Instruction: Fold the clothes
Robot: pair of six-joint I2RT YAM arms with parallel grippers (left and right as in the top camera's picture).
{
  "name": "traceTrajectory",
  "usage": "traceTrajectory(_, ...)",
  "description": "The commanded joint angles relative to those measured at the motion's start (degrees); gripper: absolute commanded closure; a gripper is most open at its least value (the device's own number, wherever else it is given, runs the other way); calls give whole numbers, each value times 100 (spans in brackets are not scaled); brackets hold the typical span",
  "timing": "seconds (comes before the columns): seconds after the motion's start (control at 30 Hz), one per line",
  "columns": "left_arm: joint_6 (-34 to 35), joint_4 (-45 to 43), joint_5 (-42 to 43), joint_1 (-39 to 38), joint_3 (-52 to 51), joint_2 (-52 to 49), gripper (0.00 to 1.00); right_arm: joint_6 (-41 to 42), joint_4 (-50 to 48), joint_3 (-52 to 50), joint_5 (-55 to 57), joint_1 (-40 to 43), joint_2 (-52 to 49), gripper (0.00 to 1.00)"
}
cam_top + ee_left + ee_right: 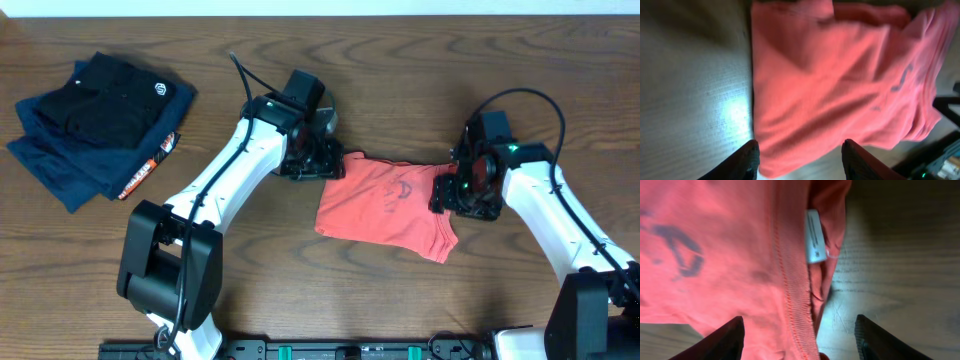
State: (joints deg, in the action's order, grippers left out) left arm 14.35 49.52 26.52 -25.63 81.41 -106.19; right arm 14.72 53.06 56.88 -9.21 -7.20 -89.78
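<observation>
Coral T-shirt [390, 205], print blurred, lies beneath left gripper [800, 150] and right gripper [799, 325], both partly open

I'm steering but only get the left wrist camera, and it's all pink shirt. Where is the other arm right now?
Observer: The right gripper sits at the right edge of the shirt, across from yours.
Child: Is it pinching the shirt?
Observer: No, its fingers stand partly open over the collar, near a white tag.
Child: Anything else around?
Observer: Yes, a pile of dark folded clothes lies far off to the left.
</observation>
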Motion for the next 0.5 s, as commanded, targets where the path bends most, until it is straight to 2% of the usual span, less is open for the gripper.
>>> traceTrajectory(0.0,-566,101,-72,-153,-42,-33,45,48,-271,-367,35,81,-35,26)
traceTrajectory(0.07,-577,101,-225,-223,-42,-33,45,48,-573,-605,13,81,-35,21)
traceTrajectory(0.17,-575,105,-592,-313,-42,-33,45,48,-960,-940,-52,81,-35,20)
traceTrajectory(0.4,-575,103,-649,-356,-42,-33,45,46,-2109,-1633,-511,81,-35,25)
traceTrajectory(0.47,-575,103,-649,-356,-42,-33,45,46,-2363,-1753,-688,81,-35,29)
